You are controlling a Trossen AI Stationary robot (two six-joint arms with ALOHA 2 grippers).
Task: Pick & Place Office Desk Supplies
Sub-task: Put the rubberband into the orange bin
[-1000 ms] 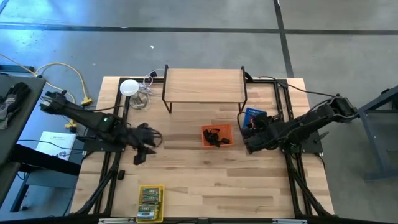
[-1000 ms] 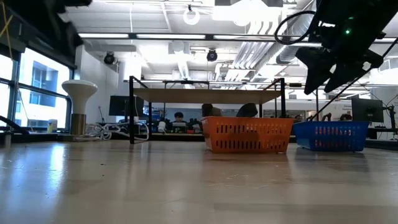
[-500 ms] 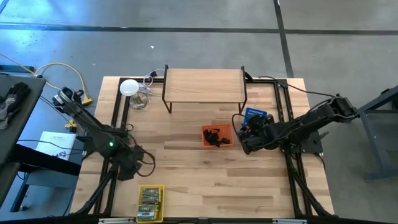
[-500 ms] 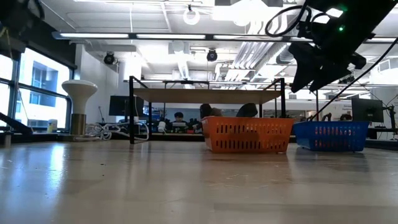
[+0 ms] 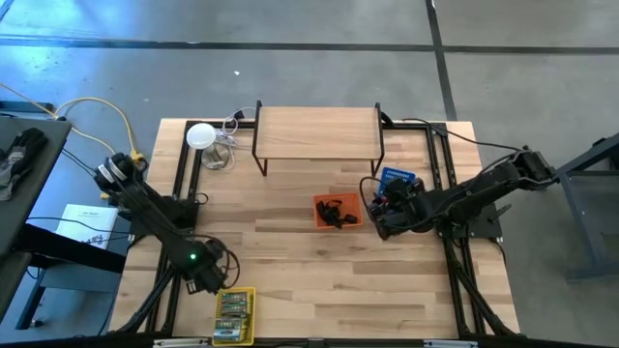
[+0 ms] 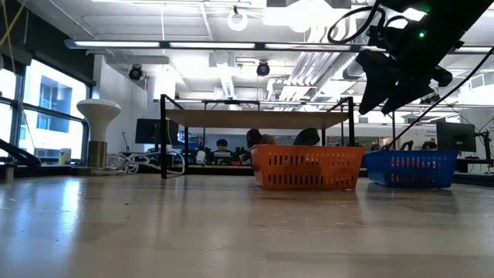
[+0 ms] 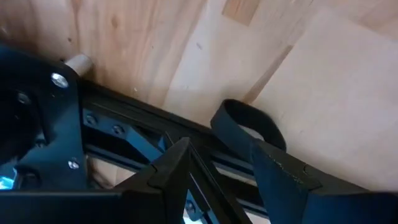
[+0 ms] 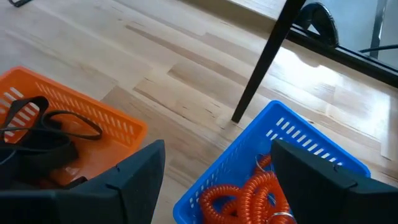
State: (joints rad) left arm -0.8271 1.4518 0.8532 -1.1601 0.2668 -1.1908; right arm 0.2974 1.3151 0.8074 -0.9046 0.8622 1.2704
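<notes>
Mid-table: orange basket (image 8: 93, 118) holds black straps (image 8: 43, 134); blue basket (image 8: 298, 155) red bands (image 8: 255, 190); right claw (image 8: 214, 186) apart.

A: The desk (image 5: 319, 271) is pale planked wood with a smooth, faintly glossy finish. And the baskets?

B: Slotted plastic, both the orange basket (image 8: 93, 118) and the blue basket (image 8: 292, 146). The red bands (image 8: 261, 190) look like shiny coiled plastic, the frame (image 7: 134, 130) matt black metal.
</notes>
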